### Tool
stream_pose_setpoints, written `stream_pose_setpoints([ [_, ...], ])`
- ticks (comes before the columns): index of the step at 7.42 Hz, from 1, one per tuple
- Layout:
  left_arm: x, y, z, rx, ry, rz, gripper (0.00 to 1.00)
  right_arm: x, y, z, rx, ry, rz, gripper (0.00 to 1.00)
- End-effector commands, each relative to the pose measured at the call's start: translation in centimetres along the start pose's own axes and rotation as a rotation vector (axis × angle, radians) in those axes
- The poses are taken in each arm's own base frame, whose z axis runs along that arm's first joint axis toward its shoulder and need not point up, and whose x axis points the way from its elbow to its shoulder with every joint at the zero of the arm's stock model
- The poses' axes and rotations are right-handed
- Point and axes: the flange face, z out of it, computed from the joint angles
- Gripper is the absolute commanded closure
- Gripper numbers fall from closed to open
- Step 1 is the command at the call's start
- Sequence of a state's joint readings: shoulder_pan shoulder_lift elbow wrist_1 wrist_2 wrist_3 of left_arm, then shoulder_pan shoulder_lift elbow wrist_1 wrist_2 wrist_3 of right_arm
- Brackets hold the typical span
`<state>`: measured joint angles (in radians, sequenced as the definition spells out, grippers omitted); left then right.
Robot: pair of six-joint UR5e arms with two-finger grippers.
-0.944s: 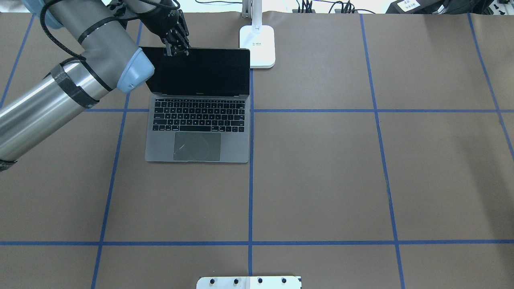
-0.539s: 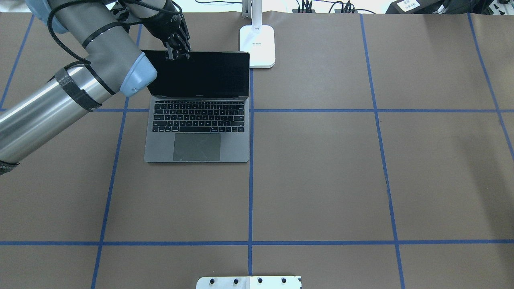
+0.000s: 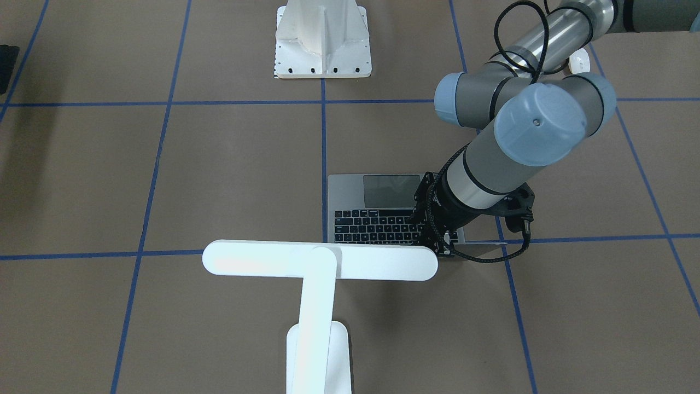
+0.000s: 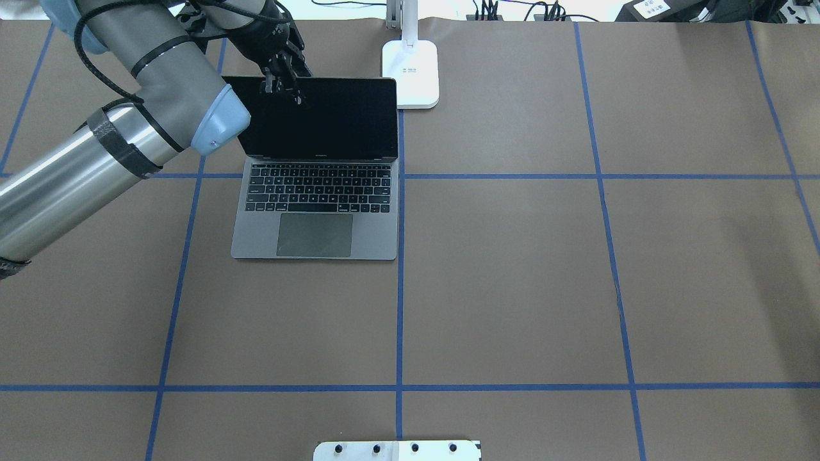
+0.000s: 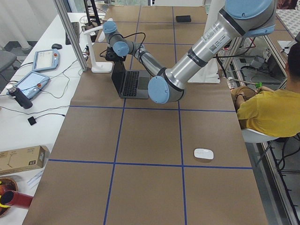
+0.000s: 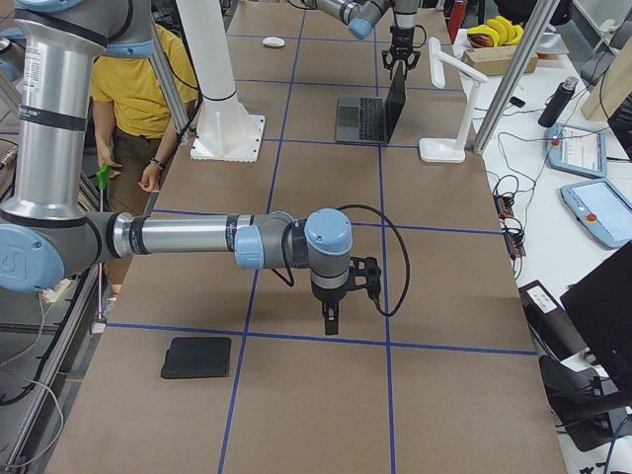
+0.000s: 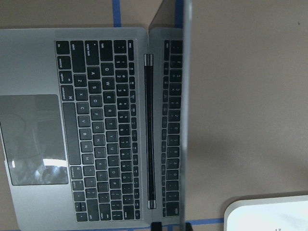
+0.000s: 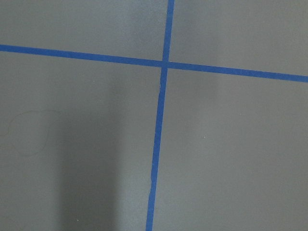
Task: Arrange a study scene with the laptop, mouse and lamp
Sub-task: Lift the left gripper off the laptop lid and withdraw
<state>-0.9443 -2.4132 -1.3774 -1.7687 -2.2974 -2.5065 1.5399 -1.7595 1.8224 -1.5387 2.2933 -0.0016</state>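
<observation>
Left claw point(image 4: 282, 89) sits over the top edge of the open laptop's point(image 4: 314, 234) lid. Its fingers look parted, one on each side, not pinching. My worry is that if it pulls off sideways instead of straight up, a finger hooks the lid and drags the laptop, or shoves the screen back at the lamp point(image 4: 410, 73) base just beside its far corner. The lamp head hangs near too, so it's bumpable. Mouse point(image 5: 204, 153) lies well apart on the bench point(image 4: 512, 288). Right claw point(image 6: 329, 321) hangs over the bench elsewhere, and I can't tell if it's open.
</observation>
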Motion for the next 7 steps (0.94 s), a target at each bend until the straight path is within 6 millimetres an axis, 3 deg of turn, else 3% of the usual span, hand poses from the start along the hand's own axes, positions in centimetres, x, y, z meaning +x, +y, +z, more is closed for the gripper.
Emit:
stream_pose_setpoints([
  [1,-0.4,0.6,-3.5,-0.036,0.038,0.032,0.00,-0.1,-0.1,-0.1,0.001,0.000,-0.001,0.00],
  [3,-3.8,-3.2,-8.2,-0.082,0.069,0.156,0.00,-0.8,-0.8,-0.9,0.023,0.000,-0.025,0.00],
  [4,-5.7,-6.6,-11.3,-0.084,0.112,0.265,0.00,-0.9,-1.0,-1.0,0.039,0.000,-0.042,0.00],
  [5,-8.4,-9.8,-13.2,-0.068,0.141,0.426,0.00,-0.7,-0.9,-0.8,0.045,0.000,-0.049,0.00],
  [6,-10.7,-15.1,-14.0,-0.018,0.135,0.561,0.00,-0.5,-0.6,-0.6,0.038,0.000,-0.043,0.00],
  [7,-11.8,-20.0,-14.9,0.035,0.128,0.691,0.00,-0.5,-0.6,-0.5,0.038,0.000,-0.043,0.00],
])
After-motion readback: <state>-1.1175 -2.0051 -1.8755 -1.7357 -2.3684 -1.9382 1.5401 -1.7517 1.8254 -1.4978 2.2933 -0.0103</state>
